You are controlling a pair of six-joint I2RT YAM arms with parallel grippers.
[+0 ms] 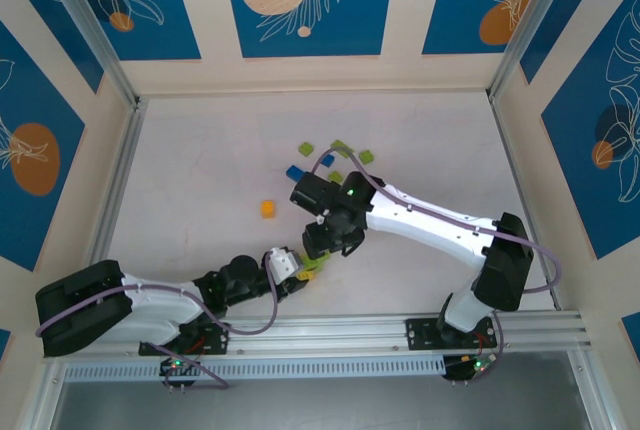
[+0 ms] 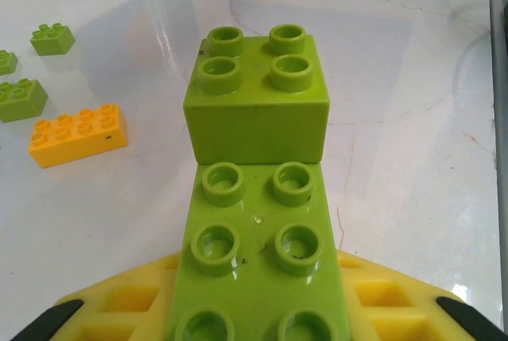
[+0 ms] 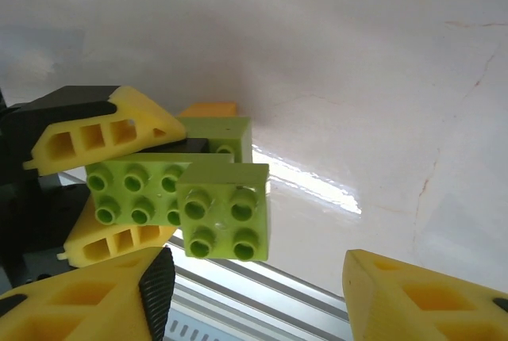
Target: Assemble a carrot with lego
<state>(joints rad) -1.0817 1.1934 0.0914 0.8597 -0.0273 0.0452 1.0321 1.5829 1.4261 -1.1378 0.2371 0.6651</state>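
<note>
Left jaws clamp lime lego (image 2: 255, 123), loose orange brick (image 2: 77, 134) nearby

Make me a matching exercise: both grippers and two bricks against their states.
1. left gripper
2. right gripper
3. square green brick
4. orange brick

A. lying loose on the table
B. open
C. shut on the long green brick
D. stacked on the long green brick's far end

Pairs: 1-C, 2-B, 3-D, 4-A
</note>
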